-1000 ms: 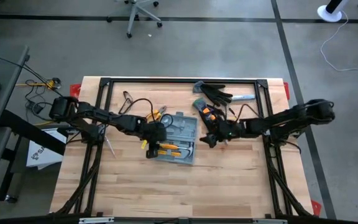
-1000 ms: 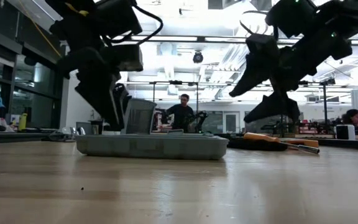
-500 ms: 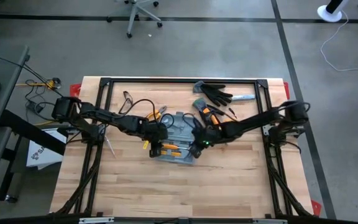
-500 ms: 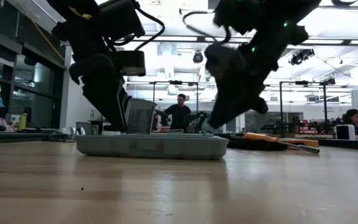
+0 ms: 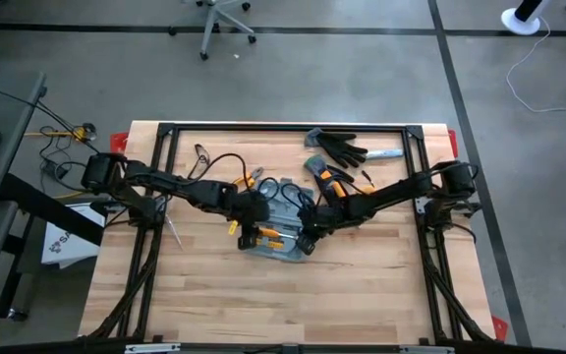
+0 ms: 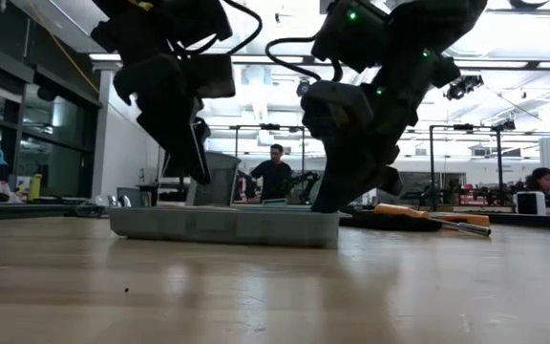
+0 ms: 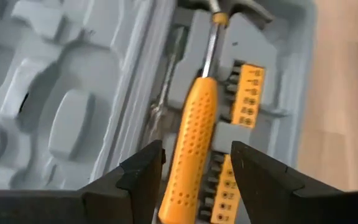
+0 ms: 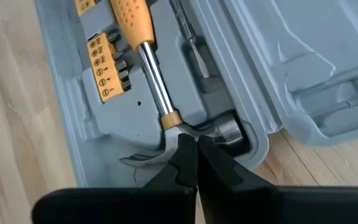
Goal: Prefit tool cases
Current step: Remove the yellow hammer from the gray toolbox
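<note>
- From above, the open tool case [image 5: 281, 216] lies mid-surface, and both my arms meet over it: left pincer [image 5: 251, 234] at its near left part, right pincer [image 5: 308, 239] at its near right corner.
- My left wrist camera gives what the overhead cannot: the yellow hammer handle [image 7: 188, 143] lying in its moulded slot, my two fingers [image 7: 143, 169] spread on either side of it and not gripping it.
- Same view, a strip of yellow bit holders [image 7: 247, 93] sits just beside the handle, and the other half of the case shows bare grey recesses [image 7: 55, 93].
- My right wrist camera picks up the far end: the steel hammer head [image 8: 213, 132] seated at the case's corner, the shaft running up to the yellow grip.
- There my right pincer [image 8: 195, 163] is pressed fully together, tips down at the hammer's neck, nothing held between them.
- A slim dark screwdriver shaft [image 8: 188, 38] rests in the channel next to the hammer.
- The level view shows the case [image 6: 225, 225] as a low grey tray flat on the wooden surface [image 6: 275, 296], both arms coming down onto it.
- Only that view sees a person [image 6: 276, 176] standing far behind.
- Overhead again, black work gloves [image 5: 340, 147] lie behind the case.
</note>
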`<act>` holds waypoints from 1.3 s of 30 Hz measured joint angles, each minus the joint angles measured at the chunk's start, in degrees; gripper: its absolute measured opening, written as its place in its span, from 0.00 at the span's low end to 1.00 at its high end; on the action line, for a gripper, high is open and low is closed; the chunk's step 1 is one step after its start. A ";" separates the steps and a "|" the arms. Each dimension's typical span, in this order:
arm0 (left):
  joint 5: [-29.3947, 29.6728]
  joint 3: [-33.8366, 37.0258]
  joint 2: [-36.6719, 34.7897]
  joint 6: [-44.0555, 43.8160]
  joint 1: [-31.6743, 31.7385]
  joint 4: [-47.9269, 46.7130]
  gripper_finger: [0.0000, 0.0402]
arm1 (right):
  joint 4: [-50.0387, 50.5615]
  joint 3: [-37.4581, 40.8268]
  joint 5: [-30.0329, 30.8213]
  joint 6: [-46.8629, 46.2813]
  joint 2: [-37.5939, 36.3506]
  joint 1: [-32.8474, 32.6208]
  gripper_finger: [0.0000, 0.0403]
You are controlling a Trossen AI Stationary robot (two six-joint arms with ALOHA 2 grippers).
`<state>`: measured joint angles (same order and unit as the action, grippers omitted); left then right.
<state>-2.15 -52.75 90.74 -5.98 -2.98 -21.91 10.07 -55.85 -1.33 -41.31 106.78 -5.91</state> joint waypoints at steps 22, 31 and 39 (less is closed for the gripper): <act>0.48 -0.55 7.02 11.13 -1.38 -1.38 0.48 | -1.08 0.32 -1.59 1.83 0.11 1.38 0.00; 4.63 -0.71 10.22 9.98 -1.21 -2.13 0.28 | -1.07 0.35 -1.51 1.94 0.11 1.38 0.00; 2.10 -0.90 11.85 3.52 -1.09 -2.20 0.17 | -0.35 0.50 -0.72 1.33 -0.55 1.40 0.00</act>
<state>-0.05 -53.65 102.59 -2.45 -4.08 -24.12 9.72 -55.35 -2.05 -39.99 106.24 -4.51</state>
